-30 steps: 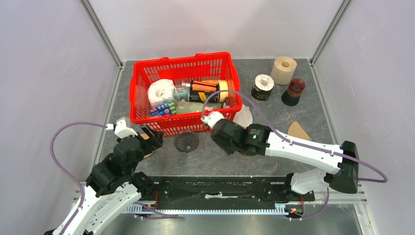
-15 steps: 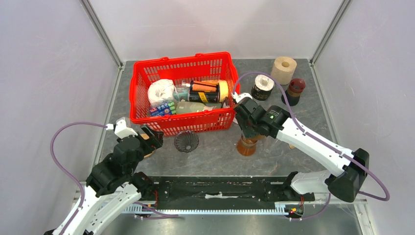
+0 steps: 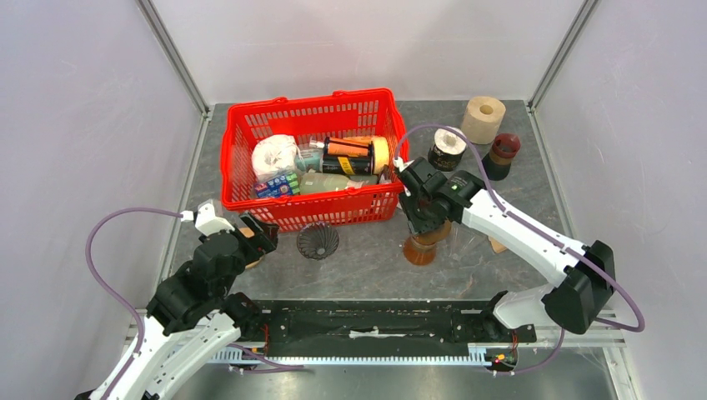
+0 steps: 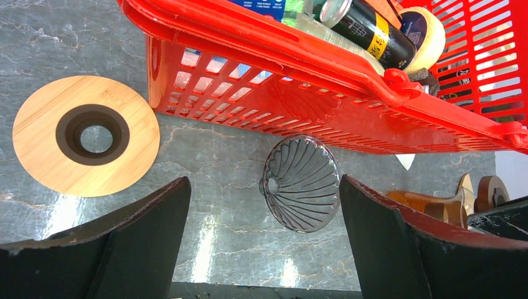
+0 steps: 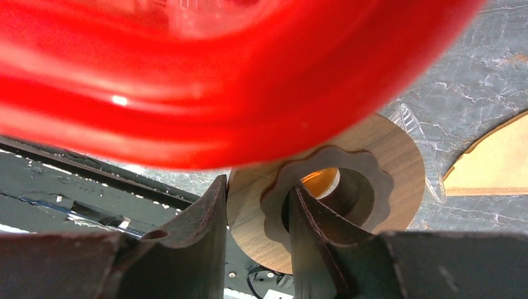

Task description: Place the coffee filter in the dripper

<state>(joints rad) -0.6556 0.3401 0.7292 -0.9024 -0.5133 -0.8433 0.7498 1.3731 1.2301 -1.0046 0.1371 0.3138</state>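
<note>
The right tool [image 5: 258,194] is clenched on the wooden ring [image 5: 398,156] that tops an amber glass vessel [image 3: 419,250]: one finger sits outside the ring, the other down in its scalloped hole. The right arm reaches in from the right edge of the desk [image 3: 367,267], elbow low, wrist bent down just beside the near right corner of the red basket [image 3: 308,108], whose rim fills the upper part of the wrist view as a blur. The brown paper coffee filter [image 5: 498,162] lies flat on the desk to the right of the ring, apart from it, with a clear ribbed cone [image 5: 418,149] between them.

The left tool [image 4: 263,187] is released, its fingers spread wide, hanging over the desk in front of the basket's near wall. The ribbed dark dripper [image 4: 302,184] lies below it, just beside that wall, well apart from the filter. A round wooden disc [image 4: 86,136] with a dark centre hole lies to the left.

Behind the right arm stand a tan paper roll [image 3: 483,118], a dark roll [image 3: 448,148] and a red-capped dark piece [image 3: 500,156].
</note>
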